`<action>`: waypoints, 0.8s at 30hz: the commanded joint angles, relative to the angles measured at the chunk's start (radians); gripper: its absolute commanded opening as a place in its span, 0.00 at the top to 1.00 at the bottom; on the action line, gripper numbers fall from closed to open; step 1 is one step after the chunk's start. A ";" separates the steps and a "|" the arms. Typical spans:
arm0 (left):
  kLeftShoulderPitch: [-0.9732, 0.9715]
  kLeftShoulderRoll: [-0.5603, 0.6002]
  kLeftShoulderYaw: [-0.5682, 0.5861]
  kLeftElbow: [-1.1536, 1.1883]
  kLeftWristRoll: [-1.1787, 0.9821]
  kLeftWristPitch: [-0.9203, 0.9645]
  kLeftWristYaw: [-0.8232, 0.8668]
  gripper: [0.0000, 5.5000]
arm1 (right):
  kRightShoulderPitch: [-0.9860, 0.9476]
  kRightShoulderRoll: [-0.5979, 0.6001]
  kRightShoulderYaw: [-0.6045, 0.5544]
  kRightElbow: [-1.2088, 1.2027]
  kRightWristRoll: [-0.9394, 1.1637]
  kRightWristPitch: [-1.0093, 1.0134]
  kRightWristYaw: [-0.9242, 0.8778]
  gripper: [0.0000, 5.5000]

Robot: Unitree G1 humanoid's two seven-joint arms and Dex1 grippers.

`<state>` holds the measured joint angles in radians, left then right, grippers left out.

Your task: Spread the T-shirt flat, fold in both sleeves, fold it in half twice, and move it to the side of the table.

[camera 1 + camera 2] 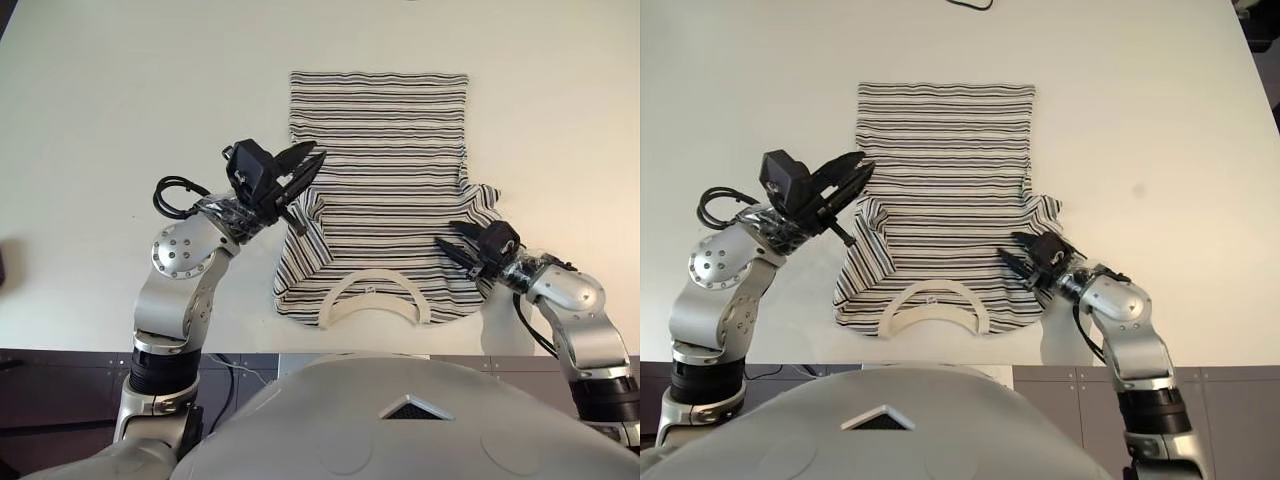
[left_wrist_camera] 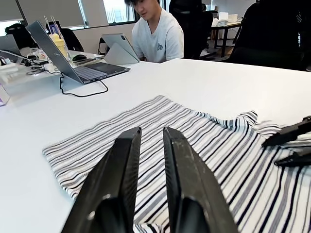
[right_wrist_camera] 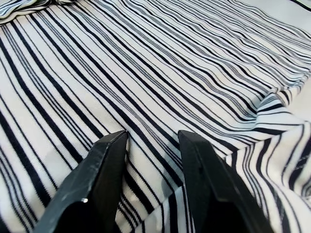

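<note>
Soft, light and likely to sag, the striped T-shirt (image 1: pixel 385 170) lies flat, probably best pinched at the corners flanking its collar (image 1: pixel 378 292), with the right gripper low near one and the left gripper (image 2: pixel 151 132) high over the shirt's left edge, both with fingers parted and empty.

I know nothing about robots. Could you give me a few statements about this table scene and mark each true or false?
1. The T-shirt has dark and light stripes. True.
2. Its collar lies on the side far from the robot. False: the collar is on the near side.
3. The left gripper clamps a sleeve. False: its fingers are apart with nothing between them.
4. The right gripper is open, low over the shirt's right side. True.
</note>
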<state>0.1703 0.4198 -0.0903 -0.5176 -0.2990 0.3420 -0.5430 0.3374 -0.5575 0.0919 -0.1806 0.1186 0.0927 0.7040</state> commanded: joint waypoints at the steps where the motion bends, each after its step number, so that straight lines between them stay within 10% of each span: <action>1: 0.057 0.025 -0.020 -0.012 0.041 -0.013 0.000 0.85 | 0.001 -0.021 -0.020 0.024 0.014 0.055 0.011 0.65; 13: 0.442 -0.015 0.015 -0.131 0.125 -0.245 0.090 0.85 | 0.329 -0.019 -0.432 -0.119 0.495 0.302 0.091 0.65; 24: 0.421 -0.062 -0.014 -0.097 0.217 -0.283 0.161 0.85 | 0.204 0.143 -0.453 -0.093 0.675 0.582 -0.203 0.65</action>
<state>0.6043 0.3510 -0.0912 -0.6294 -0.1062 0.0668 -0.3811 0.5675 -0.4269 -0.3747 -0.2948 0.8005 0.6165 0.5532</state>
